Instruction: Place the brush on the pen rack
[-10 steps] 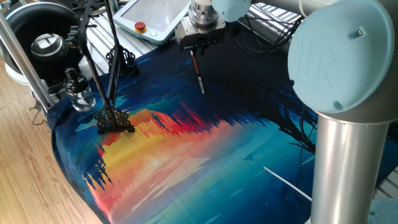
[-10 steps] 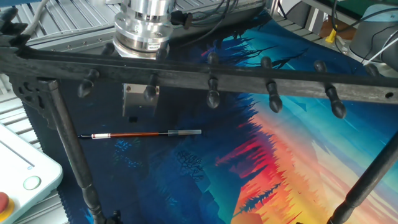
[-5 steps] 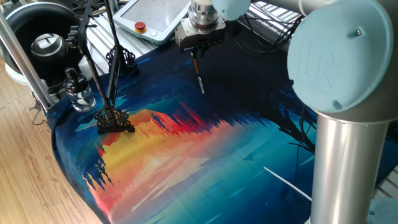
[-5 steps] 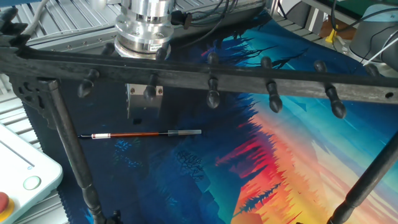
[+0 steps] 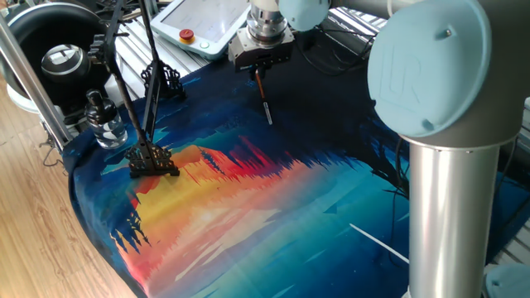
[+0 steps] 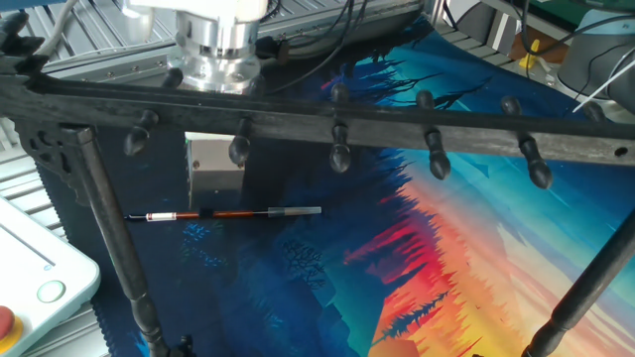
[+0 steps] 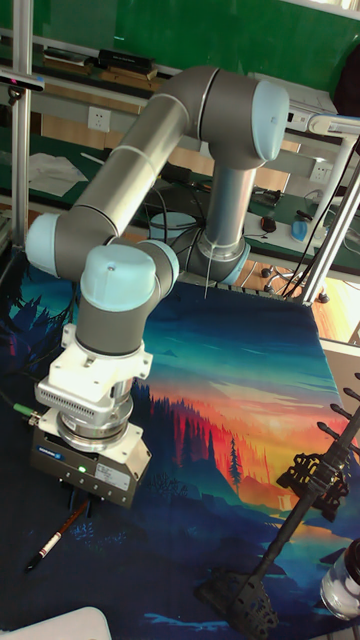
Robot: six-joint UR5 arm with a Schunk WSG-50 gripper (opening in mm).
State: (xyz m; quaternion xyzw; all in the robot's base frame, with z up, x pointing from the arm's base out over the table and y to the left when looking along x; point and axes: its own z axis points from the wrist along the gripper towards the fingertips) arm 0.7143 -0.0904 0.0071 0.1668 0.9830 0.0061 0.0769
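Claw (image 6: 212, 183) sits low over the brush (image 6: 223, 213) at frame left, grip unclear; pickup and transfer to pen rack (image 5: 152, 159) remain.

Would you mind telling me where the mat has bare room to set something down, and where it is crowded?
Free: the orange-and-blue middle of the mat, between the pen rack, the brush and the white rod. Crowded: the far dark corner, where the gripper hangs over the brush, and the rack's side by the glass bottle.

Matt printed cloth mat (image 5: 248, 207) (metal-looking pen rack (image 5: 152, 159))
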